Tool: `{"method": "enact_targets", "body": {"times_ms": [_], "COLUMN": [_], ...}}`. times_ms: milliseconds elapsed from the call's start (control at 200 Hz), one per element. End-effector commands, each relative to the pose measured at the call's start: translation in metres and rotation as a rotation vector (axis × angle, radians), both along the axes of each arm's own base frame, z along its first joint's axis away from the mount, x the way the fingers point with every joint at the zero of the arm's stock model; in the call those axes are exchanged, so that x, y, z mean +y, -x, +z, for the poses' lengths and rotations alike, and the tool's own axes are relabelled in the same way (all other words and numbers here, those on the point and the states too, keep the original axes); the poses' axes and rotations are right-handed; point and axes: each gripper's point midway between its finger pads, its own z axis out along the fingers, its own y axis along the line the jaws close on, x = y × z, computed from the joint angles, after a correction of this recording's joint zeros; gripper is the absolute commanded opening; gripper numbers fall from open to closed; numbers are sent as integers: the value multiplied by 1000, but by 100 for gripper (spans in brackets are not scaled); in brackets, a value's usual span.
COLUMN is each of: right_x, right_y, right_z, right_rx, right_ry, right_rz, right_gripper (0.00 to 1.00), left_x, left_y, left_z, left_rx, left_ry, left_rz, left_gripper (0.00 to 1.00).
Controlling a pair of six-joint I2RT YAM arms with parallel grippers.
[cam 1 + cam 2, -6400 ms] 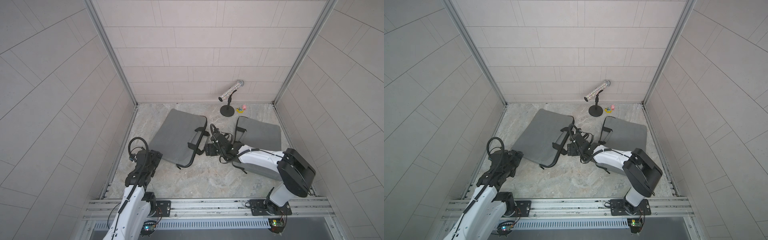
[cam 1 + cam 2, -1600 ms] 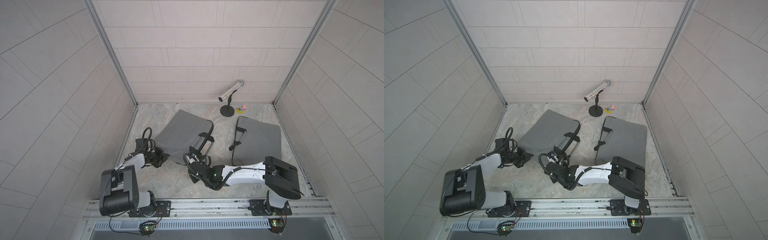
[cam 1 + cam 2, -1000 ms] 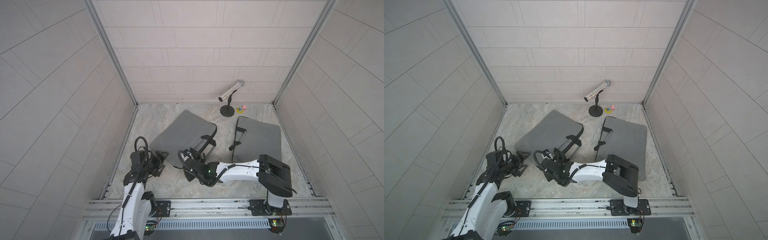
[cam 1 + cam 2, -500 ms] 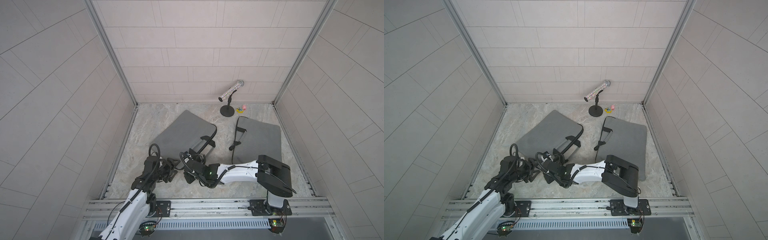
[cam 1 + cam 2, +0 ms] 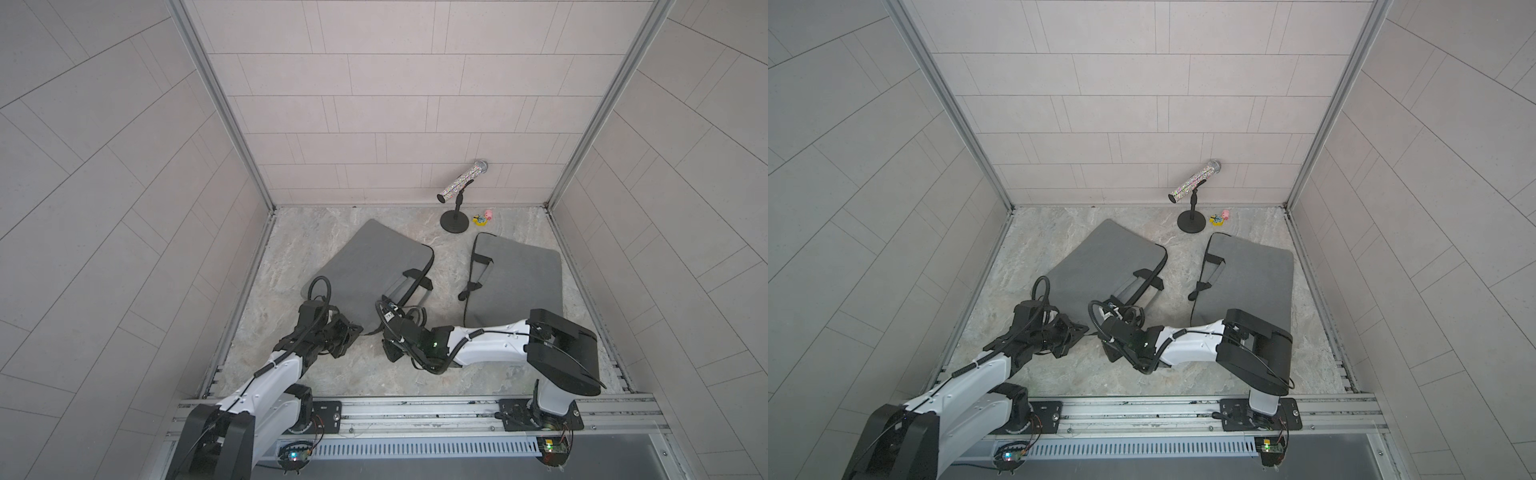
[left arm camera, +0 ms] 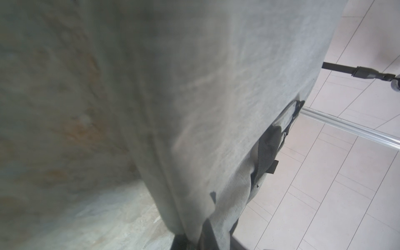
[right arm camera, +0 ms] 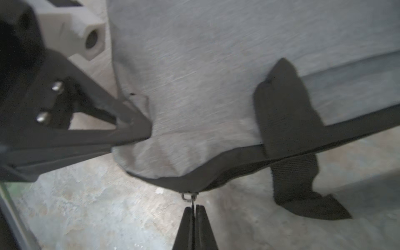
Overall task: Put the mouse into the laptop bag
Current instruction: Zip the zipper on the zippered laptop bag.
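- Mounting rail (image 5: 415, 409): metal, across the near edge of the stone-patterned floor (image 5: 374, 376); both arm bases were bolted to it.
- Left gripper (image 7: 138, 132): low over the floor at the near corner of the laptop bag. In the right wrist view its black fingers met on the grey corner fabric. In the left wrist view cloth ran down between them. Pressed together, pinching the bag's corner.
- Right gripper (image 7: 191, 216): just beside the left one, reaching in from the right side. Its fingertips were squeezed tight on the small metal zip pull (image 7: 190, 197) at the bag's black-trimmed edge.
- Laptop bag (image 5: 374, 266): grey, flat on the floor left of centre, turned at an angle, near corner between the two grippers. A black handle strap (image 7: 285, 104) folded over its edge.
- Mouse: could not be made out in any view.
- Second grey bag (image 5: 519, 282): flat on the floor right of centre, apart from the first, black straps along its inner edge.
- Glittery microphone (image 5: 461, 183): tilted on a black round-based stand (image 5: 454, 222) near the back wall.
- Small yellow-and-pink toy (image 5: 484, 217): on the floor just beside the stand's base.
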Motion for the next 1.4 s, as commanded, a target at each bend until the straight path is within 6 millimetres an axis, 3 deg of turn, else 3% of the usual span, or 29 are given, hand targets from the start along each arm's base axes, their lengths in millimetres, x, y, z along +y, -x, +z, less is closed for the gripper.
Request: {"method": "enact_targets", "body": {"times_ms": [0, 140, 185, 295, 475, 625, 746, 821, 956, 981, 1041, 1076, 1101, 1116, 1246, 1316, 1396], "right_x": [-70, -104, -113, -138, -170, -194, -209, -212, -208, -206, -195, -186, -179, -175, -126, -102, -82], "right_y": [-40, -61, -66, -75, -80, -76, -68, -62, -47, -44, -38, -34, -31, -28, -12, -7, -5], "right_z": [-9, -14, -14, -12, -10, -10, -10, -8, -5, -4, 1, 4, 7, 8, 26, 32, 34], "right_rx": [-25, -20, -26, -29, -19, -16, -10, -7, 11, 14, 17, 18, 16, 15, -14, -28, -31], "right_ry": [152, 203, 223, 282, 297, 319, 324, 308, 244, 231, 186, 159, 144, 136, 90, 91, 81], "right_rz": [-212, -296, -323, -400, -476, -530, -553, -548, -514, -502, -468, -446, -430, -418, -305, -255, -212], "right_gripper": [0, 0, 0, 0, 0, 0, 0, 0, 0, 0, 0, 0, 0, 0, 0, 0, 0], "left_x": [20, 43, 50, 67, 97, 128, 158, 164, 175, 173, 157, 144, 133, 127, 71, 41, 17], "left_y": [-3, 4, -2, 0, 0, -15, -47, -72, -142, -155, -180, -188, -192, -194, -183, -162, -122], "left_z": [3, 11, 31, 44, 26, 21, 24, 25, 45, 49, 58, 62, 67, 70, 83, 75, 56], "left_rx": [-19, -29, -82, -101, 19, 102, 135, 150, 117, 116, 114, 116, 103, 95, 62, 67, 109], "left_ry": [-95, -136, -139, -144, -94, -93, -135, -111, -253, -260, -219, -209, -216, -225, -313, -278, -237], "left_rz": [38, 81, 99, 132, 196, 261, 339, 360, 317, 296, 263, 243, 222, 209, 108, 82, 101], "left_gripper": [0, 0, 0, 0, 0, 0, 0, 0, 2, 8, 55, 74, 93, 98, 100, 100, 100]}}
